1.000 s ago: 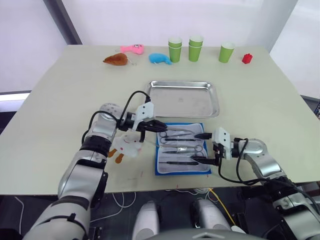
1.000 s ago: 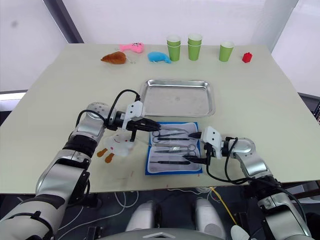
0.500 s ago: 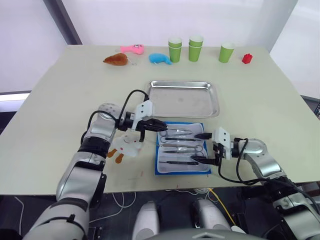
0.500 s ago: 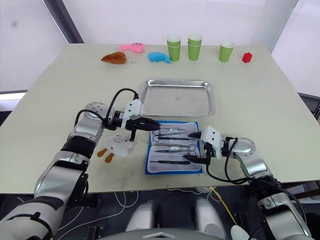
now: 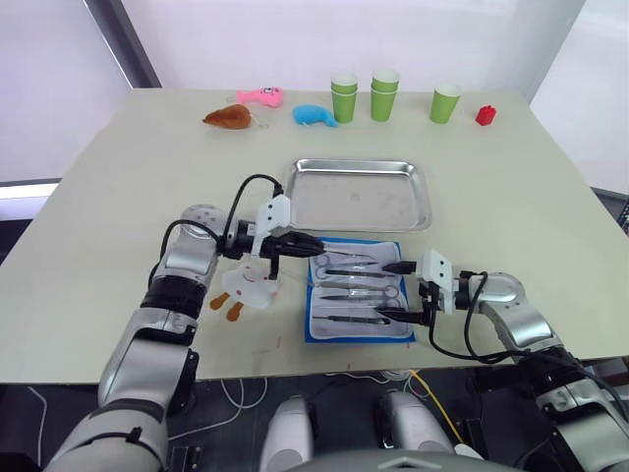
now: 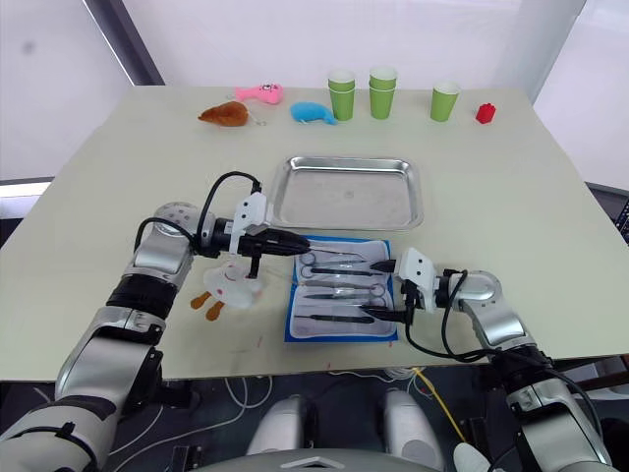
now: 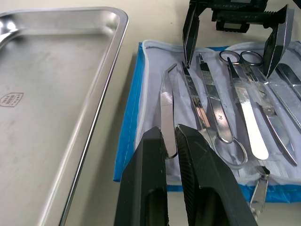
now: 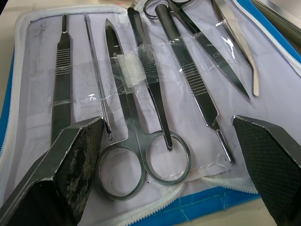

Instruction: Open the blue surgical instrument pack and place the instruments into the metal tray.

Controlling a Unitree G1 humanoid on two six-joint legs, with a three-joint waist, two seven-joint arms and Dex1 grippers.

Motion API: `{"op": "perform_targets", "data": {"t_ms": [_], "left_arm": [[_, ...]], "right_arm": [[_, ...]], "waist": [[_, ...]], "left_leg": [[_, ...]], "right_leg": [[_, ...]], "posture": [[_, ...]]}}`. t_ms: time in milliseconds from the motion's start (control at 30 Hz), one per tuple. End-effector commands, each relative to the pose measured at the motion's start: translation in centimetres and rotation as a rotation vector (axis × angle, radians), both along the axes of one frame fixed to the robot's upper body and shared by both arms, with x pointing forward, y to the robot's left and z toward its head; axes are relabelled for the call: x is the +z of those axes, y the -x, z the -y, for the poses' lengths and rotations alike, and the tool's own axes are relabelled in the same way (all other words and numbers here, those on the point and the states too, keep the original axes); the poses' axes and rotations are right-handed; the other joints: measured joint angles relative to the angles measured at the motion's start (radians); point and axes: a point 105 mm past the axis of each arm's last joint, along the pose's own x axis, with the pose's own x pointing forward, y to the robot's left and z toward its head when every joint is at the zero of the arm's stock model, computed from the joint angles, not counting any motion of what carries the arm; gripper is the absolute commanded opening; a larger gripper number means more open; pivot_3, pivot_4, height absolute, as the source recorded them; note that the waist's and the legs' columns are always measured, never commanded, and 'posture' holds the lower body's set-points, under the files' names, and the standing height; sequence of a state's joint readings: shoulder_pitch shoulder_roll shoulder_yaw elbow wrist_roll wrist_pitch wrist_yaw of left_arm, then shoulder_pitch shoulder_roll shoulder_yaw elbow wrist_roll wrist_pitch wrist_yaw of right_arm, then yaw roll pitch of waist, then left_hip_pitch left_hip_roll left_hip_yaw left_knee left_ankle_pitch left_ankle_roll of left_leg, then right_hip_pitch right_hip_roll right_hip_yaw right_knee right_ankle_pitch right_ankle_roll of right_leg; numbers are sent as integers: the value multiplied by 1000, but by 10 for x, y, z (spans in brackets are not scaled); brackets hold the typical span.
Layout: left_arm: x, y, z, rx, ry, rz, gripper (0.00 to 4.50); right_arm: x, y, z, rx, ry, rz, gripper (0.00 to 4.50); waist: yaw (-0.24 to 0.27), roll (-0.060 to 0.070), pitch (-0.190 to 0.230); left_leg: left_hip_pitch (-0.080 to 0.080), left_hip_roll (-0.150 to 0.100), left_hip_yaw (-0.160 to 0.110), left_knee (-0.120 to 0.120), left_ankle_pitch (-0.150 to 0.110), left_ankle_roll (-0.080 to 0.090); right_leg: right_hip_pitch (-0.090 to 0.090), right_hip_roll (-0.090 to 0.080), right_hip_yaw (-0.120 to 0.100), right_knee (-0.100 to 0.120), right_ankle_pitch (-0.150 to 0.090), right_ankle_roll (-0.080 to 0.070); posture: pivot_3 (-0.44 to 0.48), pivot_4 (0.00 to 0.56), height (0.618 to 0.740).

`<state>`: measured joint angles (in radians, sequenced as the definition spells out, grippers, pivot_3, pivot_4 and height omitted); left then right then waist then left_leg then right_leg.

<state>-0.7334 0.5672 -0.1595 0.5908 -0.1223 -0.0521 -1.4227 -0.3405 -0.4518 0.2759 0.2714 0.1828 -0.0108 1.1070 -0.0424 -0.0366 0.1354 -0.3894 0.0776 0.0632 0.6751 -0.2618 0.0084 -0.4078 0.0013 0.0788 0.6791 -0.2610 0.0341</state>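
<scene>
Nearest the robot, the blue surgical instrument pack (image 5: 358, 292) lies unzipped and flat on the pale table (image 5: 118, 197), its light padded lining facing up. The instruments (image 8: 141, 89) rest in a row on that lining: scissors with ring handles, forceps, a thin probe and flat handles, some under clear tape. The right gripper (image 5: 397, 291) sits at the pack's right edge with its two black fingers (image 8: 66, 174) spread wide, one on either side of the row of tools. The left gripper (image 5: 313, 243) reaches in at the pack's far left corner, its fingers (image 7: 146, 179) pressed nearly together around the end of a silver pair of forceps (image 7: 167, 117). Just left of the pack lies a small white soft toy (image 5: 248, 287) with orange feet.

Just beyond the pack sits the metal tray (image 5: 360, 193), shiny, with nothing in it. At the far edge of the table stand green paper cups (image 5: 384, 94), with a blue toy (image 5: 315, 115), a brown toy (image 5: 227, 117), a pink toy (image 5: 260, 95) and a small red block (image 5: 486, 115) along the same line. Behind the table rises a bright white wall crossed by a dark slanted post (image 5: 123, 44).
</scene>
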Motion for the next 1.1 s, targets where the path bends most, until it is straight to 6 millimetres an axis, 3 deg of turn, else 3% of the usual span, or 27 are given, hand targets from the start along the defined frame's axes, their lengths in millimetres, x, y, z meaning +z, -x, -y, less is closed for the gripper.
{"op": "perform_targets", "data": {"t_ms": [33,333,900,1033,1100], "left_arm": [[46,-10,-13,73,89,158,69],[44,-4,-22,81,59,149,69],[32,5,-15,27,89,60,69],[30,5,-13,9,88,51,885],[26,4,-12,0,65,62,1831]], "right_arm": [[-66,25,19,-18,215,-225,4500],[-65,24,20,-18,217,-220,4500],[-65,26,19,-23,209,-214,4500],[-65,25,19,-25,208,-214,4500],[-65,25,19,-26,208,-213,4500]], "waist": [[0,0,0],[0,-2,-1],[1,-3,-2],[1,-3,-2],[1,-3,-2]], "left_leg": [[0,0,0,0,0,0],[6,0,4,-5,0,0],[7,0,6,-6,0,0],[7,0,6,-6,0,0],[7,0,6,-6,0,0]], "right_leg": [[0,0,0,0,0,0],[2,0,3,-1,0,0],[2,-1,4,-1,-1,0],[2,-1,4,-2,-1,0],[2,-1,4,-2,-1,0]], "posture": [[0,150,739],[0,150,739],[0,150,739],[0,150,739],[0,150,739]]}}
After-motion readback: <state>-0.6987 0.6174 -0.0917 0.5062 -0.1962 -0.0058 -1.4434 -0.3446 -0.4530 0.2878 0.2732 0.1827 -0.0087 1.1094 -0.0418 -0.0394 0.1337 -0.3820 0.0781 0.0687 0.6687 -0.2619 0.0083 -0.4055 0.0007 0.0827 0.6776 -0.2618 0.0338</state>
